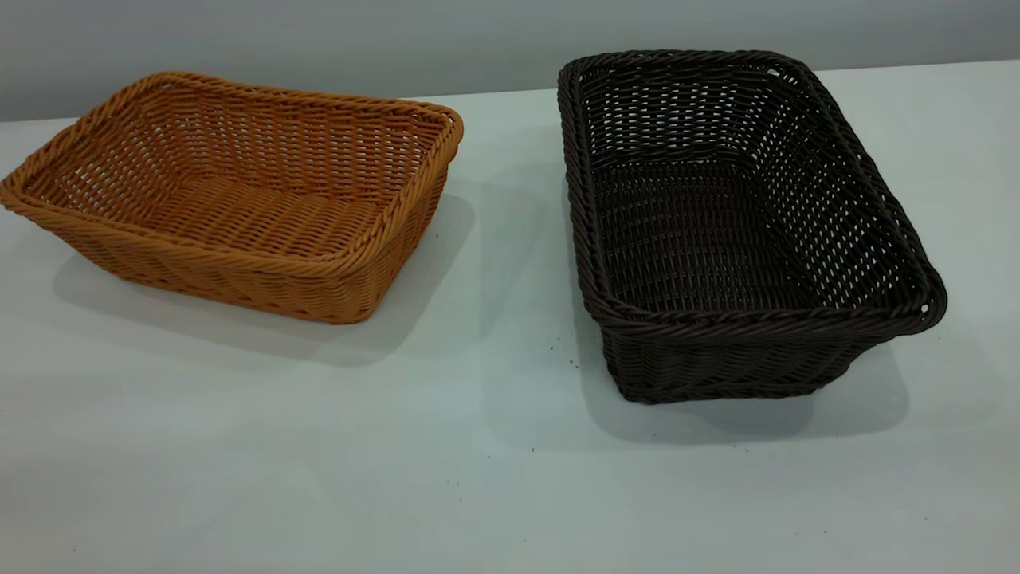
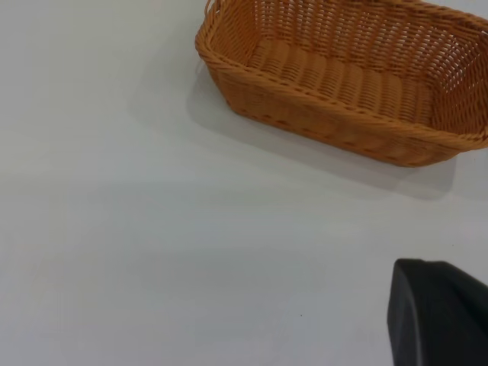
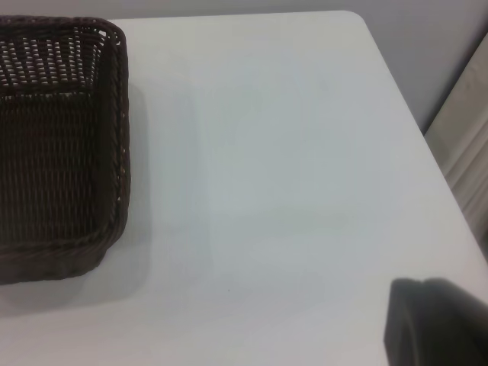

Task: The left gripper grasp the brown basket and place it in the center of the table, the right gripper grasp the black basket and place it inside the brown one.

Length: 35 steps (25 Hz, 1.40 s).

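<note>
The brown basket (image 1: 239, 215) stands upright and empty on the left of the white table (image 1: 478, 478). The black basket (image 1: 717, 231) stands upright and empty on the right, a gap of bare table between them. Neither arm shows in the exterior view. My left gripper (image 2: 438, 313) shows as one black mass over bare table, shut and empty, well short of the brown basket (image 2: 343, 76). My right gripper (image 3: 435, 320) is likewise shut and empty over bare table, off to the side of the black basket (image 3: 53, 152).
A grey wall (image 1: 319, 32) runs behind the table's far edge. The right wrist view shows the table's rounded corner (image 3: 354, 19) and side edge, with a pale panel (image 3: 469, 137) beyond it. A few dark specks (image 1: 570, 363) lie between the baskets.
</note>
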### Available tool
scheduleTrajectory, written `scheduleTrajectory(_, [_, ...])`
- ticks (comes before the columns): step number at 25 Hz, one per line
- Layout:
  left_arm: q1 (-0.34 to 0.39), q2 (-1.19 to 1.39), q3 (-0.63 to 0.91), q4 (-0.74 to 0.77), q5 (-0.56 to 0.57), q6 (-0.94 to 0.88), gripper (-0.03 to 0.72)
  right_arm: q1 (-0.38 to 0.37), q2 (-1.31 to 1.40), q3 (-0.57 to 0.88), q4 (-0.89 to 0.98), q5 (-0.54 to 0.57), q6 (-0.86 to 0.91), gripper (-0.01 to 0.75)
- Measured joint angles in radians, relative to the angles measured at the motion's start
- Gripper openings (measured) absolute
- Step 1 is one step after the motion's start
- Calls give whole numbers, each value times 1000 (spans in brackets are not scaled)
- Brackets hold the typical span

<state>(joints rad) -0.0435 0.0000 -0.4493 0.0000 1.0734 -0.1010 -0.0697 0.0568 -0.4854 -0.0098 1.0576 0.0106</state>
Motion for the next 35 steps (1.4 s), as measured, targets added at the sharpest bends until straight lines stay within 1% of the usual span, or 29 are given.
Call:
scheduleTrajectory(8, [0,0,-12,0,-11,0,-1,0,0,-5,10,-1,-1,3])
scheduleTrajectory(10, [0,1,-33,0,-50,0,-1,0,6,-19,39,-19,-11,9])
scheduleTrajectory(13, [0,39,-75,0,-138,2,-1,0,44,-50,84,-46,-11,34])
scheduleTrajectory(17, [0,145,-124,0,-231,91,-1,0,141,-91,164,-107,-40,94])
scheduleTrajectory(21, [0,299,-165,-43,-303,270,-1,0,282,-110,309,-171,-84,183])
scheduleTrajectory(24, [0,439,-194,-78,-358,424,14,0,410,-111,466,-196,-160,260])
scheduleTrajectory(26, [0,543,-207,-80,-408,540,52,0,503,-111,588,-209,-223,310])
scheduleTrajectory(28, [-6,638,-209,-79,-449,645,103,0,589,-111,705,-209,-289,344])
scheduleTrajectory(30, [-31,734,-209,-77,-479,743,178,0,678,-111,832,-209,-342,361])
scheduleTrajectory(32, [-59,815,-209,-73,-510,805,264,0,753,-111,940,-213,-385,367])
scheduleTrajectory(34, [-87,898,-209,-52,-531,840,359,0,822,-110,1034,-213,-397,370])
scheduleTrajectory(35, [-104,932,-209,-35,-541,847,395,0,857,-110,1068,-213,-394,370])
